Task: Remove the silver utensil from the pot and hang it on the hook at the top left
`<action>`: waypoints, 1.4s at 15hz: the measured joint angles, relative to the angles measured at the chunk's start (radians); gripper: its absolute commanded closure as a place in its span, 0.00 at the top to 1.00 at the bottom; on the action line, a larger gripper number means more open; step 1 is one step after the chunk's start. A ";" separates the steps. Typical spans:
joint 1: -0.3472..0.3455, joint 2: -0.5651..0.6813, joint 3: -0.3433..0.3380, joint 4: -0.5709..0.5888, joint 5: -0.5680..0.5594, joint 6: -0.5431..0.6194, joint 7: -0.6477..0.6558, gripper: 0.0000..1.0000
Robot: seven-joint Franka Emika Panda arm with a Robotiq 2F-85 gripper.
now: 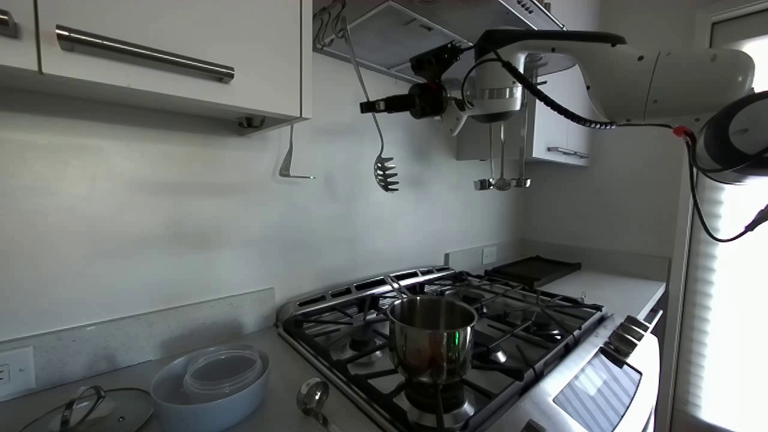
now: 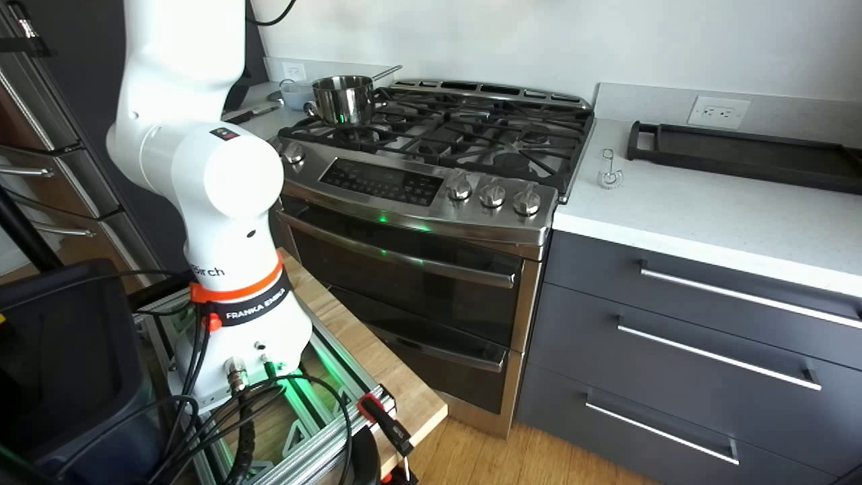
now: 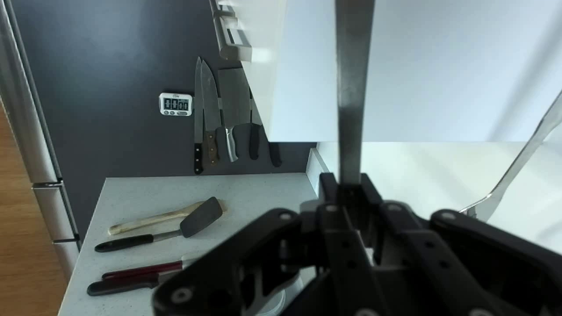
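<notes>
Closest in the wrist view, below the range hood (image 1: 408, 33), the gripper (image 3: 348, 182) is clamped from both sides on the flat metal handle of the silver utensil (image 3: 352, 87). I take it for the task's utensil. The metal should be stiff, fairly light and hard to damage, but smooth, so the narrow handle may slip or twist in the grasp. This flat stretch is a good place to pinch: it leaves the top end free for hanging.

Farther out, the toothed head (image 1: 381, 172) dangles well below the hood; its weight probably makes the tool swing about the pinch, so small, slow moves suit it. The handle's other end reaches up to the curled hooks (image 1: 327, 23) at the hood's edge; whether it sits on one is unclear. A bent turner (image 1: 285, 165) hangs beside and lower than the hood, near enough that a swing might knock it.

Farthest off, the pot (image 1: 433, 345) stands on the stove (image 2: 471, 221), well below the hood, with no utensil showing above its rim; I judge the removal done and the hanging the step in hand.
</notes>
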 measured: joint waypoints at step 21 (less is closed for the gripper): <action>0.006 0.034 0.002 0.055 -0.006 -0.013 0.016 0.03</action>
